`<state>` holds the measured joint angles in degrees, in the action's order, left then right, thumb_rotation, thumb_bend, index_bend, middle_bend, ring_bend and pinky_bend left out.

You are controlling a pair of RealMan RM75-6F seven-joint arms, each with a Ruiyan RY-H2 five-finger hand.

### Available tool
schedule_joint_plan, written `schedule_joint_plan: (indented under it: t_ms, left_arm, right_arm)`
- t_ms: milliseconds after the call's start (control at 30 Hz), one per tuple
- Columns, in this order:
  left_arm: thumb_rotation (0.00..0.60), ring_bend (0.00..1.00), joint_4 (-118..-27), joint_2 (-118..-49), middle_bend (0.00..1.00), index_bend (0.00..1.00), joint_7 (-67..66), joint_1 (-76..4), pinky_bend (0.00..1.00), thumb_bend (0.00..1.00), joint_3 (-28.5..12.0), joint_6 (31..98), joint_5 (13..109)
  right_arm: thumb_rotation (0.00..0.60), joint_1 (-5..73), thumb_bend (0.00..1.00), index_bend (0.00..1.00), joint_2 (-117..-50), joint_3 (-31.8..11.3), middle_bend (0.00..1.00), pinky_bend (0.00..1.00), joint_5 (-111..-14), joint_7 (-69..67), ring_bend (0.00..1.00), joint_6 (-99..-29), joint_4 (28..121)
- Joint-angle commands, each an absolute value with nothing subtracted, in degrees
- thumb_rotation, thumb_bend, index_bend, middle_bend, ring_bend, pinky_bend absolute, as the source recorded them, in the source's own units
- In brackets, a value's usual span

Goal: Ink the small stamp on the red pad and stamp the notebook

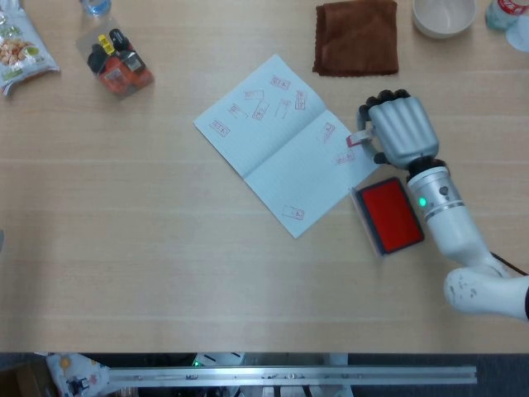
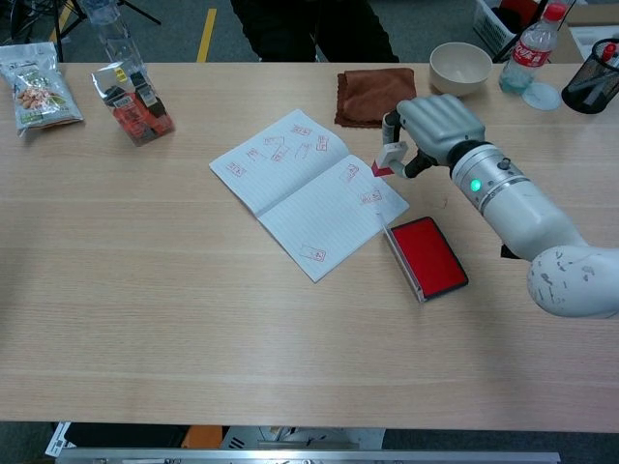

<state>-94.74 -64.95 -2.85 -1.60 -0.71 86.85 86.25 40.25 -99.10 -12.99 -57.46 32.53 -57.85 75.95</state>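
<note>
The open notebook [image 1: 277,141] [image 2: 302,186] lies tilted in the middle of the table, with several red stamp marks on its pages. My right hand [image 1: 401,128] [image 2: 437,124] hovers just past the notebook's right corner and holds the small stamp [image 1: 357,140] [image 2: 390,158], lifted clear of the paper with its red face tilted down. The red ink pad [image 1: 390,214] [image 2: 426,254] lies open beside the notebook's right edge, below the hand. My left hand is in neither view.
A brown cloth [image 1: 356,36] [image 2: 376,96] and a white bowl [image 1: 444,15] [image 2: 459,66] sit at the back right, with a bottle [image 2: 527,58] and a pen cup [image 2: 592,87] beyond. A snack bag and a clear pack of red and black items lie at the back left.
</note>
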Motion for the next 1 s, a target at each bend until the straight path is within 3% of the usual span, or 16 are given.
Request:
schedule_joint_plan:
  t_ms: [33,400,1000]
  left_arm:
    - [0.600,0.12,-94.9,-65.0,0.13,0.18,-3.1,-1.7,0.05,0.29,-0.7,86.7,86.4]
    - [0.600,0.12,-95.2,-65.4,0.13,0.18,-3.9,-2.0,0.05,0.29,-0.5,86.1,86.4]
    - [0.600,0.12,-95.1,-65.5,0.13,0.18,-3.9,-1.9,0.05,0.29,-0.4,85.8,86.0]
  right_arm:
    - [0.600,38.7,0.43,0.66,-96.1,-12.2,0.46,0.31,-57.8,32.0,0.30,-59.0,78.3]
    - [0.600,35.1,0.42,0.66,-91.3,-7.8,0.46,0.31,-59.5,28.6,0.30,-58.5,78.1]
    - [0.600,34.0,0.41,0.65,-97.0,-6.3,0.44,0.31,-61.2,22.9,0.30,-54.8,66.9]
